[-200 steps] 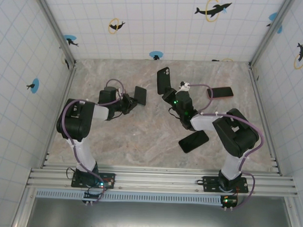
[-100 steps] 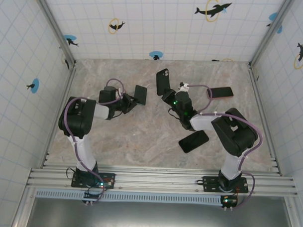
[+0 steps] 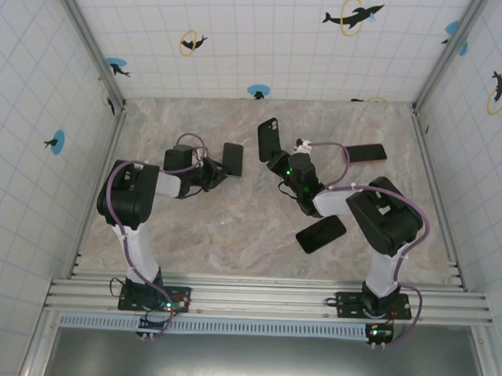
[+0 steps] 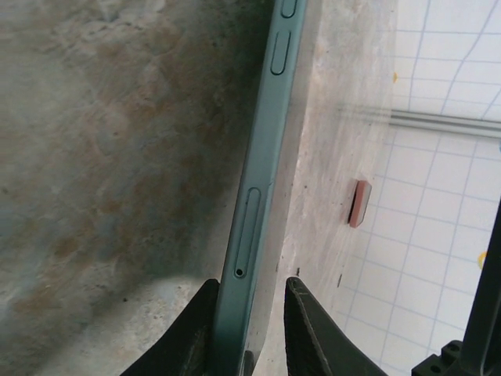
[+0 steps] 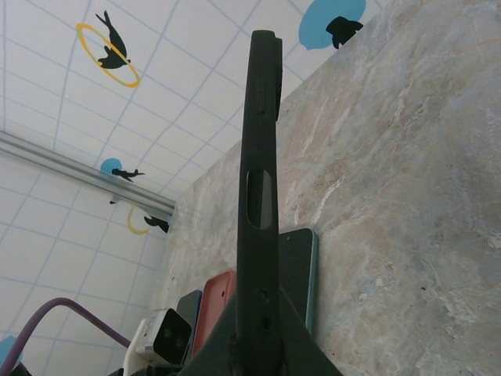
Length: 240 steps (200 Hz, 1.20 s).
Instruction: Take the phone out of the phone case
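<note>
A: Where's the phone (image 4: 254, 196)?
B: On edge between the left fingers (image 4: 188, 337), slack, a gap showing. The right fingers (image 5: 301, 356) clamp the phone case (image 5: 258, 157).
A: Risk?
B: Unsupported, it could topple onto the desk (image 4: 94, 157).

Red-edged phone (image 3: 364, 152) far right on the marble table (image 3: 233, 229), black phone (image 3: 320, 233) flat toward the near side.

phone (image 4: 256, 188) ends beyond frame edges

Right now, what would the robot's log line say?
left gripper: open, jaws around phone | right gripper: shut on phone case | step: phone out of case
</note>
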Each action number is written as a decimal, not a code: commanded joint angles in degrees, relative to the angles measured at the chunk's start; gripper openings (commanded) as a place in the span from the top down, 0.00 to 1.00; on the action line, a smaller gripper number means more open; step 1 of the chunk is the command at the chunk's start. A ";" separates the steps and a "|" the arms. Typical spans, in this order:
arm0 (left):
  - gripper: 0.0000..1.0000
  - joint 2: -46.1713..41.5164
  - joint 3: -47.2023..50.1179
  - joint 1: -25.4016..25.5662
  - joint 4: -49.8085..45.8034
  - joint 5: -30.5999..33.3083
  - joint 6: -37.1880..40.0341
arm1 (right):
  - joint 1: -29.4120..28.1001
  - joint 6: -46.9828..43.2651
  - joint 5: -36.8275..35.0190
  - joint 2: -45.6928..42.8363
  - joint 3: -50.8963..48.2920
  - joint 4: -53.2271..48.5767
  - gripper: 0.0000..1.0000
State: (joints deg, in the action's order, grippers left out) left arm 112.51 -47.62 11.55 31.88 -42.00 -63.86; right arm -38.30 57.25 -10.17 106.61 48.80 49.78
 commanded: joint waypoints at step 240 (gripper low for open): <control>0.51 -12.77 -7.37 -0.43 -30.25 10.23 16.45 | -2.78 -4.15 -1.34 10.55 6.72 -2.81 1.00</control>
State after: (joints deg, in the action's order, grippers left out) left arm 103.02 -52.64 11.57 6.20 -33.36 -50.48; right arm -40.38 54.37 -9.43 115.22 53.32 46.50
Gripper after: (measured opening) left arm 0.477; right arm 0.092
